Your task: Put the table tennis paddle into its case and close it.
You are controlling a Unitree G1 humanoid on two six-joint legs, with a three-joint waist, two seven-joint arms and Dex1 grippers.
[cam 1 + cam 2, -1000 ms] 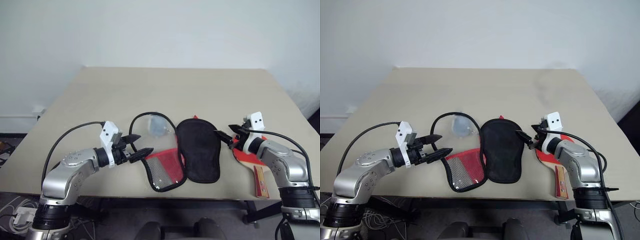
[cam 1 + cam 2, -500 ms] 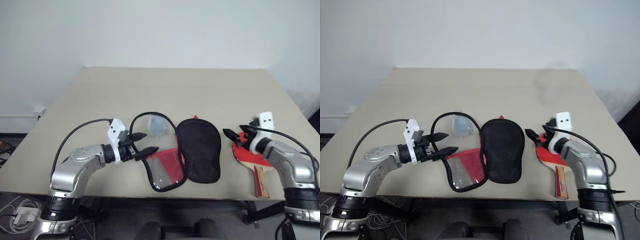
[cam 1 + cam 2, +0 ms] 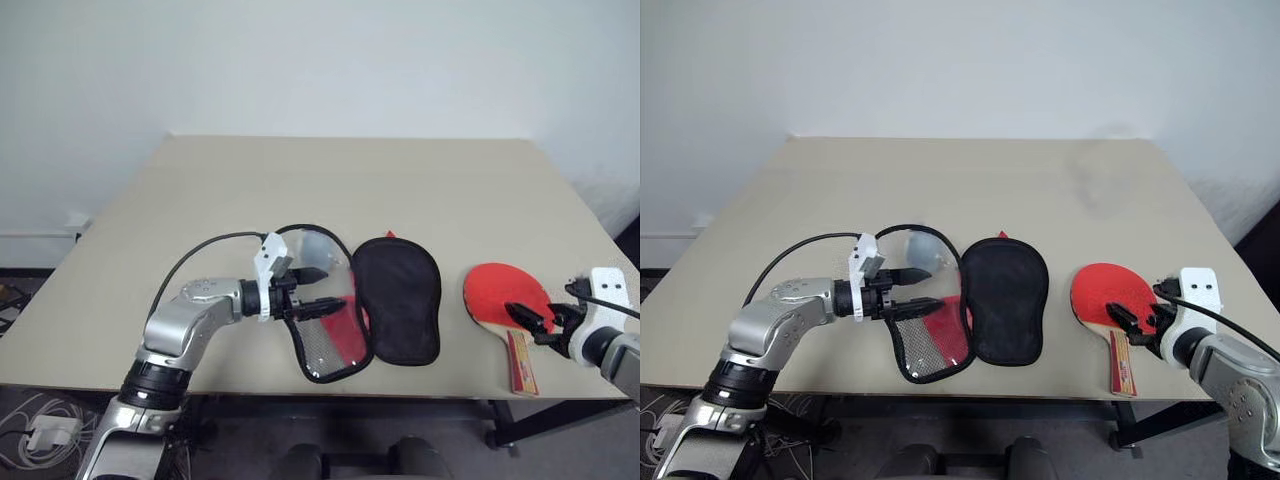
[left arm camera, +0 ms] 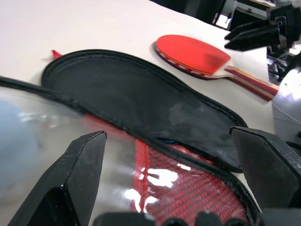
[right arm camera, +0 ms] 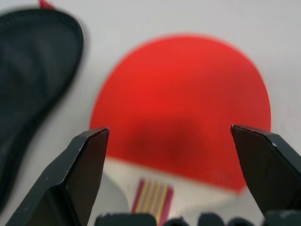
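Moving right hand (image 3: 1137, 322) across the table tennis paddle (image 3: 1107, 296), open and empty. Reaching open left hand (image 3: 318, 290) over the unzipped case (image 3: 360, 310) on the counter (image 3: 420, 190); likely lining up grasps.

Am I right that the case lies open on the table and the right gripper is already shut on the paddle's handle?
Not quite. The case does lie open, but the right gripper is open above the paddle, holding nothing, as the right wrist view shows.

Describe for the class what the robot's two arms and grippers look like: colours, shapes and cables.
Both arms have rounded silver-grey metal shells with black joint rings. Each ends in a white blocky wrist module and two black, pointed, wedge-shaped fingers: the left gripper and the right gripper. A black cable loops from the left arm to its wrist; another runs along the right.
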